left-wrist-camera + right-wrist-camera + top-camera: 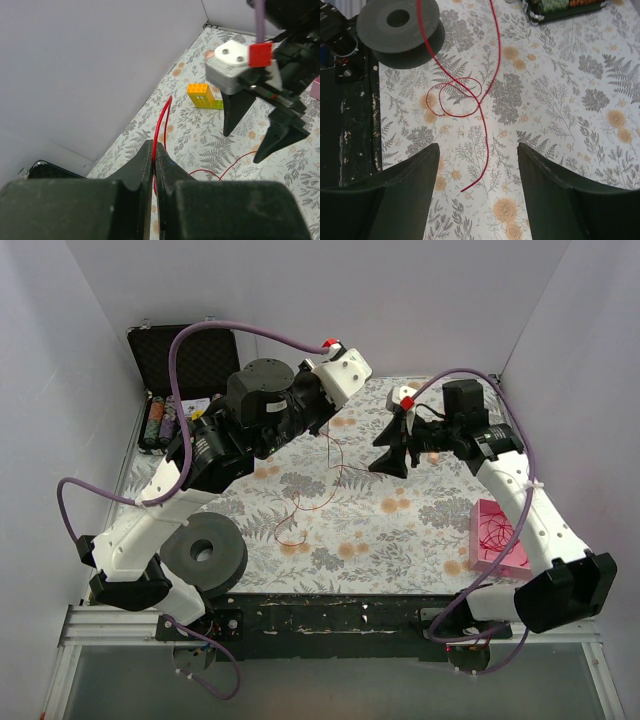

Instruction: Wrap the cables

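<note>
Above the floral cloth (400,530), left gripper (154,150) pinches the red cable (158,127); right gripper (478,147) gapes wide, empty

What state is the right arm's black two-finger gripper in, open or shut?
Open: the right gripper shows both fingers wide apart, the thin red wire ending loose in the air between them.

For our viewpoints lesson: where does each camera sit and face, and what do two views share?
Top external: above and behind, looking down on left arm, right arm and table.
Left wrist: along the left fingers, shut on the cable, toward the right fingers.
Right wrist: down between the open right fingers at the cable's loops.
Shared: the spool, top and right wrist.
</note>
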Action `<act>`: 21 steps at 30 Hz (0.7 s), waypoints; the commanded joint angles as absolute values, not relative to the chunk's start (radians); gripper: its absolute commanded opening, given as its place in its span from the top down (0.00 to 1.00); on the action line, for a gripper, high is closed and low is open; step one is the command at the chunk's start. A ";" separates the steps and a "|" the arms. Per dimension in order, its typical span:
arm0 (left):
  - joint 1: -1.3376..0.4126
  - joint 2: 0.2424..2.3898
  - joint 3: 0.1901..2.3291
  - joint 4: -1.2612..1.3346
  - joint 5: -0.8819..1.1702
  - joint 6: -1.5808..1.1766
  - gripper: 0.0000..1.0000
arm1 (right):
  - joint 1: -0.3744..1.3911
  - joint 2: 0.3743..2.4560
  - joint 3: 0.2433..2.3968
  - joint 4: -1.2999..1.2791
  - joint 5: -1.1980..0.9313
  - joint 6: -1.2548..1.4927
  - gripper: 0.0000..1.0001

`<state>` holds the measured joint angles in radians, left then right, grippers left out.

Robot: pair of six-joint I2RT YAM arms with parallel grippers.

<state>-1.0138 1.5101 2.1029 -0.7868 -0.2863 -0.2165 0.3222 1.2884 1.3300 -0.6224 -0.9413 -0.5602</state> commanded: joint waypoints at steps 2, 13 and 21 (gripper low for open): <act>-1.011 1.476 2.103 -0.805 -0.268 -0.218 1.00 | 0.356 1.385 1.347 -0.557 -0.851 -0.465 0.27; -1.011 1.465 2.109 -0.821 -0.256 -0.222 1.00 | 0.429 1.447 1.267 -0.560 -0.644 -0.419 0.53; -0.970 1.457 2.024 -0.782 -0.393 -0.230 1.00 | 0.425 1.254 1.166 -0.473 -0.572 -0.316 0.99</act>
<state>-1.0115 1.5043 2.0937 -0.8024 -0.3119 -0.2222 0.4267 1.3846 1.1603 -0.5453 -0.6209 -0.3870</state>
